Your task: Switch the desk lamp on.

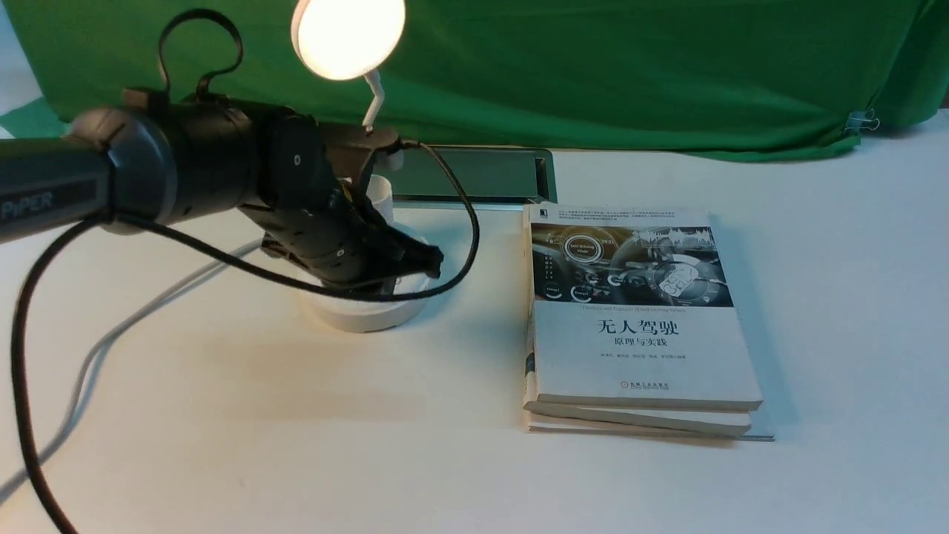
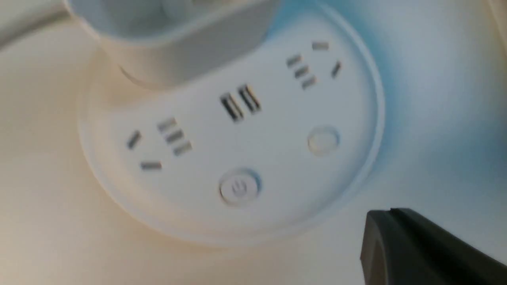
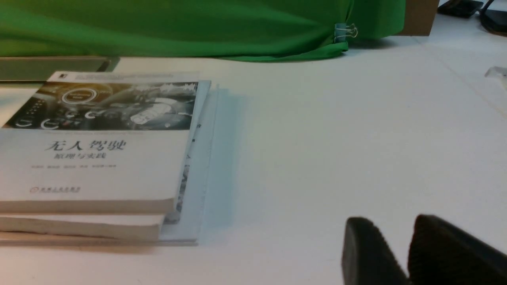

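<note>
On left arm "PIPER", desk lamp [image 1: 348, 37] lit, left pincer [image 1: 426, 259] over base

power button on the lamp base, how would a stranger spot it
Find the white desk lamp with the glowing disc head, left of the stacked books. On its round base, the power button bears a power symbol; the other round button is plain.

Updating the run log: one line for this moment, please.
desk lamp: lit | left gripper: over base | right gripper: idle, near-shut | books: untouched
</note>
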